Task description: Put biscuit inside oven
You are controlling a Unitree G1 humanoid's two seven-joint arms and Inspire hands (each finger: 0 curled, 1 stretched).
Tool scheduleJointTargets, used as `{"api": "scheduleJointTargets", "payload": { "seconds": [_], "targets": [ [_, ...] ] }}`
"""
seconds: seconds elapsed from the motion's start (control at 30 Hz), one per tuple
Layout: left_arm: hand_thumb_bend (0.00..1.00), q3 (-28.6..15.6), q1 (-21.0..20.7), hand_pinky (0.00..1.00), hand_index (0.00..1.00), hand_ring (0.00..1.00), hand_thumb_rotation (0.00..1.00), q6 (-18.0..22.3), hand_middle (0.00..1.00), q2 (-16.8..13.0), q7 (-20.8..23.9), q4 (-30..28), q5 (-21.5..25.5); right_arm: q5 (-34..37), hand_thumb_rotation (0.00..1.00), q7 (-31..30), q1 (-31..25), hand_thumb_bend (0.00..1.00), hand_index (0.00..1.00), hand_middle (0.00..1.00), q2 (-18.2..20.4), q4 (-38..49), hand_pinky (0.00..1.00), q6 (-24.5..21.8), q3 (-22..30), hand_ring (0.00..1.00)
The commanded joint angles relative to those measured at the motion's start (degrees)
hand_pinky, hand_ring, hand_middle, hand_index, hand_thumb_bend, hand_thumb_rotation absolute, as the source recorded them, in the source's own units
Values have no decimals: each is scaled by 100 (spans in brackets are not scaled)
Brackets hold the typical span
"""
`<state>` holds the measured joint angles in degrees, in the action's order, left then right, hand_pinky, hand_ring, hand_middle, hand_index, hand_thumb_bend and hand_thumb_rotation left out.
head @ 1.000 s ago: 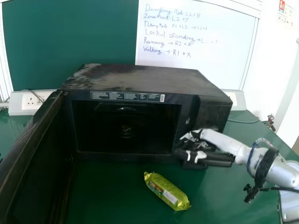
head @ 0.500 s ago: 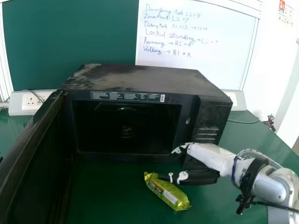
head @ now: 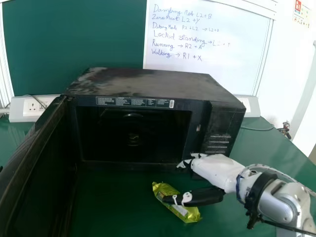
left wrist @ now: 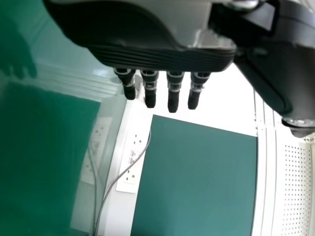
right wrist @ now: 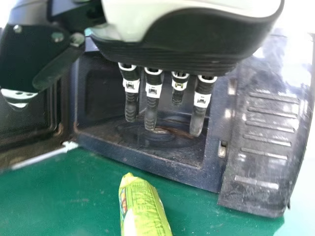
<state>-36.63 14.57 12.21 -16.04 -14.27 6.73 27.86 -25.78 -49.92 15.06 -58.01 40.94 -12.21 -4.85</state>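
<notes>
One crinkly, yellow-green biscuit packet (head: pixel 187 215) lies on the smooth green table (head: pixel 118 207), before one boxy, scuffed black oven (head: pixel 148 81) with its door (head: pixel 32 163) open.

From here I count two hands: the right hand (head: pixel 213 170), fingers straight and gripping nothing, its thumb crossing the packet in the head view, touching or not I can't tell; and the left hand (left wrist: pixel 162 56), straight-fingered and empty. The right wrist view shows one round plate (right wrist: pixel 167 140) inside the oven; the left, a perforated panel (left wrist: pixel 297 187).
</notes>
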Motion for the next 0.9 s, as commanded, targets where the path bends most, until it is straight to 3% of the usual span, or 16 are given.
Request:
{"api": "scheduleJointTargets", "payload": {
  "seconds": [0.0, 0.1, 0.33, 0.67, 0.87],
  "targets": [
    [89, -46, -6, 83, 95, 88, 79, -48, 89, -52, 15, -91, 18, -88, 41, -15, -11, 100, 84, 82, -8, -99, 73, 167, -43, 79],
    [89, -54, -19, 83, 95, 88, 79, -23, 89, -68, -15, -44, 18, -198, 44, -76, -7, 100, 86, 82, -45, -169, 74, 378, -57, 80],
    [90, -51, -35, 83, 94, 88, 79, -46, 89, -73, 22, -41, -8, -420, 41, -279, 58, 100, 86, 83, -89, -224, 75, 560, -56, 80],
    [91, -47, -41, 83, 95, 88, 79, -100, 89, -98, 25, -43, -2, -972, 40, -368, 35, 100, 80, 80, -52, -258, 73, 1032, -94, 77],
    [91, -36, -31, 82, 94, 88, 78, -168, 89, -66, 97, -139, -4, -1261, 40, -482, 29, 100, 77, 79, 61, -209, 72, 1086, -173, 77]
  ]
}}
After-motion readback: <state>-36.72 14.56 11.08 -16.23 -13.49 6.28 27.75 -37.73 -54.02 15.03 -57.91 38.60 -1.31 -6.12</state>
